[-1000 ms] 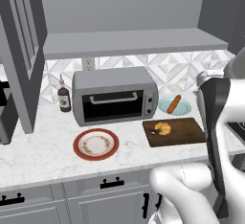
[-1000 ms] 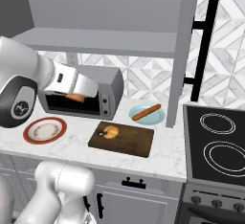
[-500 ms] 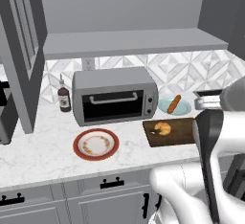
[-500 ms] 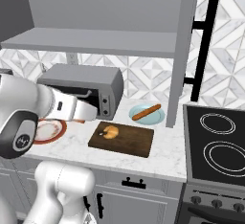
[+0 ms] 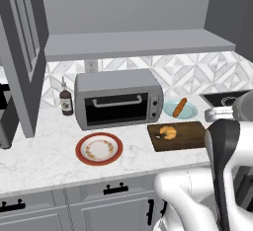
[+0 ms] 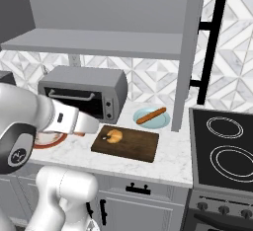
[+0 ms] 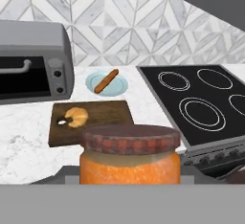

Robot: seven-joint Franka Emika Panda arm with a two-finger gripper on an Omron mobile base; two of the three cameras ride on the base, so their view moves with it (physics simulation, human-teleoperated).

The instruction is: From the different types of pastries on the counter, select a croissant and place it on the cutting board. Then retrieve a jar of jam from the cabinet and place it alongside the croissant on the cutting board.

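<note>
The orange jar of jam [image 7: 129,158] with its dark brownish lid stands close up in the hand view, and my gripper [image 7: 129,177] is shut on it. Beyond it, the golden croissant [image 7: 76,116] lies on the dark wooden cutting board [image 7: 103,115], near the board's small hole. In the base views the croissant [image 5: 168,133] [image 6: 113,135] rests on the board's [image 5: 188,136] [image 6: 136,146] left part. My hand hovers just left of the board in the right base view. The stick-shaped pastry [image 5: 180,107] [image 6: 151,115] lies on a light blue plate behind the board. The cabinet shelf [image 5: 138,42] is overhead.
A silver toaster oven [image 5: 118,98] stands on the marbled counter [image 5: 44,151], with a red-rimmed plate [image 5: 99,148] in front of it and a dark bottle [image 5: 65,101] to its left. A black stove [image 6: 227,146] lies right of the board. An open cabinet door [image 5: 20,52] hangs at the left.
My arm has come down from in front of the toaster oven toward counter height, carrying the jar closer to the left end of the cutting board. Nothing on the counter has moved.
</note>
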